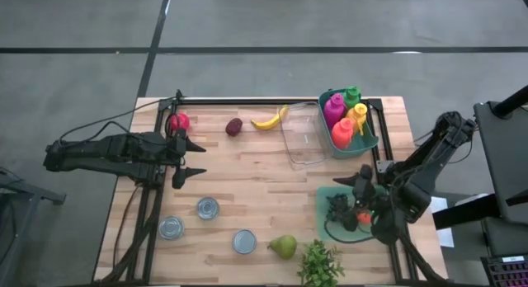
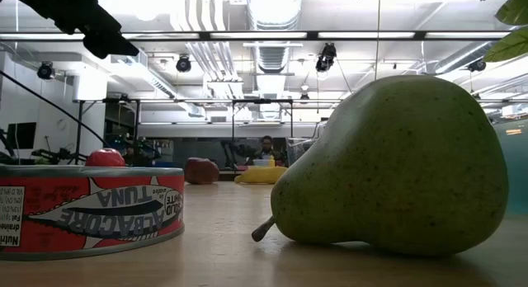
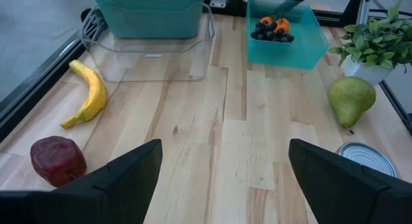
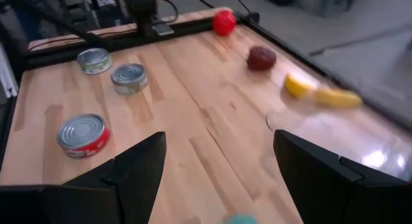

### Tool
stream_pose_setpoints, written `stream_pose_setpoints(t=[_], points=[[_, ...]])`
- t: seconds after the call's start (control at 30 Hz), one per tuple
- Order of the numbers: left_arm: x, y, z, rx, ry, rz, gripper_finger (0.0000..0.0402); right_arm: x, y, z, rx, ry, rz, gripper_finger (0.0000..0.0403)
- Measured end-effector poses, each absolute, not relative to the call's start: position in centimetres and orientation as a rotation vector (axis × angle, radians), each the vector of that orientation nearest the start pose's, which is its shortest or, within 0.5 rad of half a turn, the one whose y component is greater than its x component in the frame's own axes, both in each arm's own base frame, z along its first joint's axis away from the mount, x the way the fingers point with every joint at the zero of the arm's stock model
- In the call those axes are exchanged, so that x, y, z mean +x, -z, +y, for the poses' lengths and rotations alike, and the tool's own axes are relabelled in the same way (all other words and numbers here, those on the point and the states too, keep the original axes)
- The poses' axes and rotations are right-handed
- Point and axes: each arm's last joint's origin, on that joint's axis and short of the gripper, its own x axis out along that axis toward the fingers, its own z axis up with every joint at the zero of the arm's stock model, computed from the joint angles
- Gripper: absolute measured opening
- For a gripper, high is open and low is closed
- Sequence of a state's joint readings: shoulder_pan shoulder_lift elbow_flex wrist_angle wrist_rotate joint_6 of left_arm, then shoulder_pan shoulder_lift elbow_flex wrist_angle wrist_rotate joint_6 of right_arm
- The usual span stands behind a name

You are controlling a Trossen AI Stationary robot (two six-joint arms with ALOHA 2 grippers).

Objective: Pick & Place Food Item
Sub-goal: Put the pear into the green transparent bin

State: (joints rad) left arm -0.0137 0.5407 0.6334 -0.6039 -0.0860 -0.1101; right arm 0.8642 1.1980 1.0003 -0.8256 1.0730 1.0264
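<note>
The food lies spread over the wooden table: a red apple [image 1: 179, 120], a dark red fruit [image 1: 234, 126] and a banana [image 1: 270, 119] at the far side, and a green pear [image 1: 283, 246] lying on its side near the front edge. My left gripper [image 1: 191, 158] hovers open at the table's left, with nothing between its fingers [image 3: 122, 179]. My right gripper [image 1: 352, 180] hangs open over the far end of a teal tray [image 1: 327, 229] that holds dark berries and orange pieces [image 3: 273, 28]. Nothing is between its fingers [image 4: 138, 166].
A clear container [image 1: 304, 137] and a teal bin of coloured bottles [image 1: 346, 122] stand at the far right. Three tins [image 1: 208, 208] [image 1: 171, 228] [image 1: 244, 241] stand front left. A potted plant [image 1: 320, 264] is at the front edge. Bare wood lies in the table's middle.
</note>
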Motion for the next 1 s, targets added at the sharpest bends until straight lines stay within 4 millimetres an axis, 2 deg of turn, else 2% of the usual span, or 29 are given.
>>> stream_pose_setpoints(t=[0.13, 0.3, 0.53, 0.63, 0.77, 0.9, 1.0], points=[[11.6, -27.5, 0.1, -0.082, -0.098, 0.506, 0.0343, 18.2, -30.2, 14.5, 0.121, 0.382, 0.409, 0.0285], [11.6, -27.5, 0.1, -0.082, -0.099, 0.506, 0.0343, 20.5, -30.8, 13.1, 0.212, 0.266, 0.491, 0.0285], [11.6, -27.5, 0.1, -0.082, -0.099, 0.506, 0.0343, 21.8, -30.5, 11.3, 0.249, 0.278, 0.528, 0.0285], [11.6, -27.5, 0.1, -0.082, -0.099, 0.506, 0.0343, 22.2, -30.2, 11.4, 0.241, 0.27, 0.55, 0.0277], [11.6, -27.5, 0.1, -0.082, -0.099, 0.506, 0.0343, 23.0, -30.1, 12.0, 0.187, 0.258, 0.57, 0.0245], [11.6, -27.5, 0.1, -0.082, -0.099, 0.506, 0.0343, 24.6, -30.6, 12.9, 0.184, 0.257, 0.571, 0.0216], [11.6, -27.5, 0.1, -0.082, -0.099, 0.506, 0.0343, 25.9, -31.3, 13.7, 0.164, 0.253, 0.577, 0.021]])
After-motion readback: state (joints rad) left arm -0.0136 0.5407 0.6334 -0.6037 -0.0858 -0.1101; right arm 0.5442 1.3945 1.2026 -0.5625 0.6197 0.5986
